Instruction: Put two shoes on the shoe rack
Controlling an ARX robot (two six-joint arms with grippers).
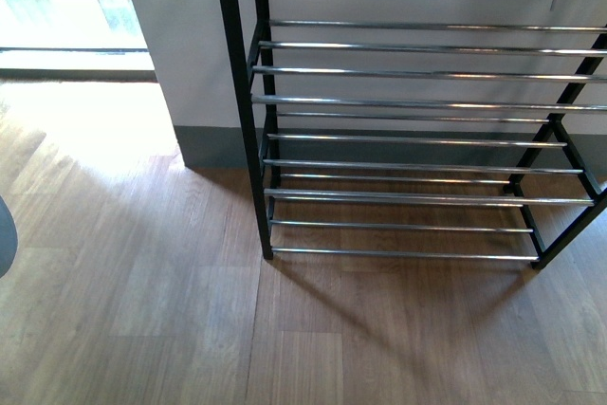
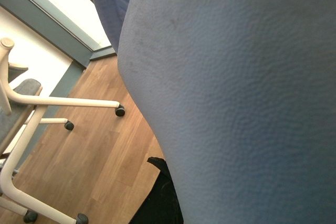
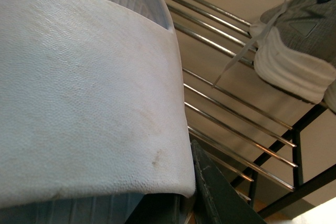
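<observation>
Shoe rack: top and right side cut off by the front view's edge. Shoe: heel cropped in the right wrist view. Both wrist views largely blocked by a close pale surface; tool states cannot be told.

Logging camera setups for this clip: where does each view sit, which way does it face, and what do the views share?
Front view: on the body, looking down at the shoe rack on the wooden floor; neither arm shows.
Left wrist view: on the left arm, a pale padded surface fills most of the picture; a chair base stands on the floor beyond.
Right wrist view: on the right arm, looking along the rack past a white padded surface; a grey sneaker rests on the bars.
Shared: front and right wrist views both show the rack.
</observation>
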